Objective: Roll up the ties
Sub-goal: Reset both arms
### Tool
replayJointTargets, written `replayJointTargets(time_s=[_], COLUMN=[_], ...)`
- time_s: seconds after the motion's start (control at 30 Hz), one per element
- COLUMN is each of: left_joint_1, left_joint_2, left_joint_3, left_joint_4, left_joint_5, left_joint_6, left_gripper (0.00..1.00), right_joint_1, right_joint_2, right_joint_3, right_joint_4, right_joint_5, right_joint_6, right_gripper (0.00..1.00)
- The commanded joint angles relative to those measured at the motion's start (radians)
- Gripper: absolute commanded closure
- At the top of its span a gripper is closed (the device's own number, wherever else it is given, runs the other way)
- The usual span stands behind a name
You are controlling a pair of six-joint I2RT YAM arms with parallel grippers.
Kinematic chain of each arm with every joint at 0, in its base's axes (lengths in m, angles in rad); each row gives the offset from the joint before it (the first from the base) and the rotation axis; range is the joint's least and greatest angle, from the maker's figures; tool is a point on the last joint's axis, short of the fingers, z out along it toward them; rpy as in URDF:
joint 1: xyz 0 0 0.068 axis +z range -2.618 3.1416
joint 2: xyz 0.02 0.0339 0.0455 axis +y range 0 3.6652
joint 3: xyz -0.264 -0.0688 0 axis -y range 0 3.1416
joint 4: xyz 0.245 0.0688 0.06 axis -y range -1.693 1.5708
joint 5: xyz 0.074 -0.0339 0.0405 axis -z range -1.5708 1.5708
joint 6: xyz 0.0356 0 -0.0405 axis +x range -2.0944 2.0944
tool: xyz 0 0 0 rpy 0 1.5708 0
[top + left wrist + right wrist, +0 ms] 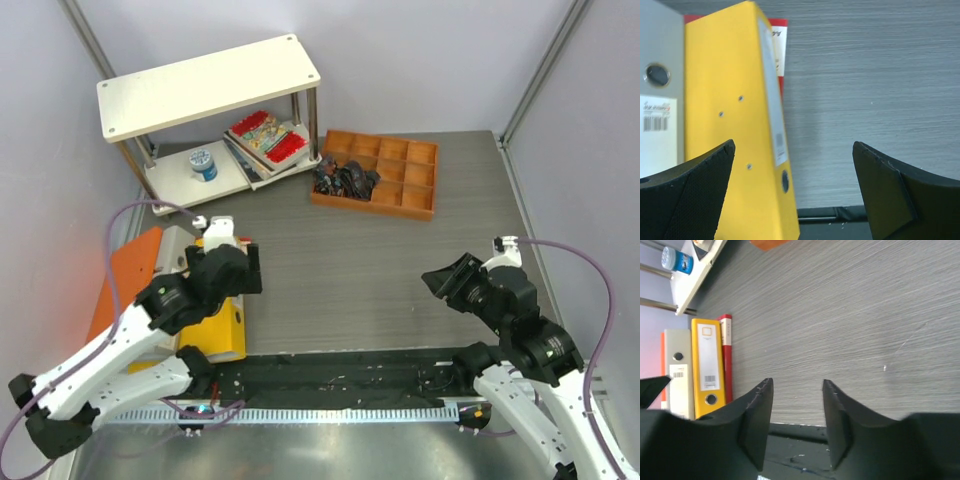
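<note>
The ties [345, 180] are a dark, mostly black heap with small reddish flecks, lying loose and tangled. They sit in the left-end compartments of an orange divided tray [405, 175] near the far edge of the desk [380, 270]. They are too small to count.

White two-tier shelf [205, 85] at far left of grey table [380, 270]. White-capped jar [203, 163], stack of books [268, 140] on lower tier. Yellow binder [725, 115] between white binder [660, 100] and red binder [726, 360], side by side.
</note>
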Motion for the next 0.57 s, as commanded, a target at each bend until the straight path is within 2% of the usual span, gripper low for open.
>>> replayJointTargets(time_s=[0.0, 0.07, 0.3, 0.4, 0.53], left_joint_1=[0.001, 0.002, -0.002, -0.002, -0.002], left_joint_2=[-0.267, -0.341, -0.572, -0.607, -0.532], left_joint_3=[-0.065, -0.065, -0.122, -0.131, -0.100], left_joint_4=[-0.012, -0.027, 0.057, 0.061, 0.030], left_joint_5=[0.002, 0.001, 0.071, 0.058, 0.041], left_joint_6=[-0.015, 0.008, 0.084, 0.088, 0.082], left_gripper=[0.02, 0.01, 0.00, 0.00, 0.00], right_joint_1=[0.002, 0.002, 0.002, 0.001, 0.002], right_joint_2=[-0.039, -0.052, -0.102, -0.099, -0.088], right_joint_3=[-0.048, -0.080, -0.145, -0.134, -0.134], right_joint_4=[0.073, 0.067, 0.070, 0.066, 0.063], right_joint_5=[0.014, 0.011, -0.009, -0.014, -0.025], right_joint_6=[-0.019, -0.021, 0.016, 0.022, 0.044], right_gripper=[0.45, 0.39, 0.34, 0.33, 0.31])
